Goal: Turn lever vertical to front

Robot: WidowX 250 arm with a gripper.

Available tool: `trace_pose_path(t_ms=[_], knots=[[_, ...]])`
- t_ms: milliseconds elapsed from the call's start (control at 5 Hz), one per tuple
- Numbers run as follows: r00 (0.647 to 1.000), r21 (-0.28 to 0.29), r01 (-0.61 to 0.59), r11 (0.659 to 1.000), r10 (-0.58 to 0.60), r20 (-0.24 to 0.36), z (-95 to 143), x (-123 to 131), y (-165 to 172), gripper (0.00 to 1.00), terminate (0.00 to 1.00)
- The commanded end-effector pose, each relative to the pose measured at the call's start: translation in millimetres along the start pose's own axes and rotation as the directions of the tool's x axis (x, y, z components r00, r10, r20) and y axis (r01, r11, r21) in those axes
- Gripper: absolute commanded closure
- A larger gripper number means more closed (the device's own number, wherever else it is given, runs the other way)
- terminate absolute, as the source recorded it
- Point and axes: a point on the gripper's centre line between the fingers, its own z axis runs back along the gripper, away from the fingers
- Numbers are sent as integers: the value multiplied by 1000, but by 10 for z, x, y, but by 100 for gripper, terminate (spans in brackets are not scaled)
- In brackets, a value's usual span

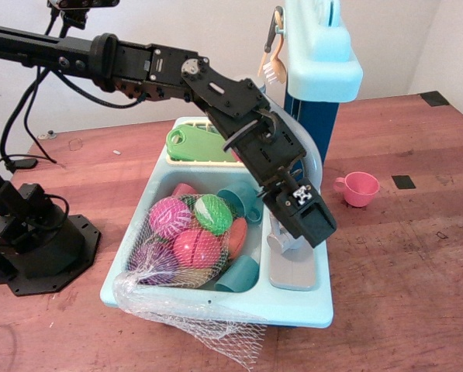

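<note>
The grey toy tap stands at the right side of the light blue toy sink. Its curved spout arches behind my arm. The lever, a short grey stub with a round flat end, sticks out to the front left at the tap's base. My black gripper reaches down from the upper left. It sits right over the tap's base, just above and to the right of the lever's end. Its body hides the fingers, so I cannot tell whether they hold the lever.
A net bag of toy vegetables fills the sink basin, with teal cups beside it. A green piece lies behind the basin. An orange-handled brush hangs on the blue tower. A pink cup stands to the right, and a black base to the left.
</note>
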Motion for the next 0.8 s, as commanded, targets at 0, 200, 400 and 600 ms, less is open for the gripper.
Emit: trace_pose_path(t_ms=[0,200,400,600], knots=[[999,-28,6,1000,-4,54,227,73,-37,0,0],[999,-26,-3,1000,5,54,331,-71,50,0,0],[999,-29,-10,1000,11,35,395,-214,165,0,0],[1000,-35,-21,999,22,10,385,-412,318,0,0]])
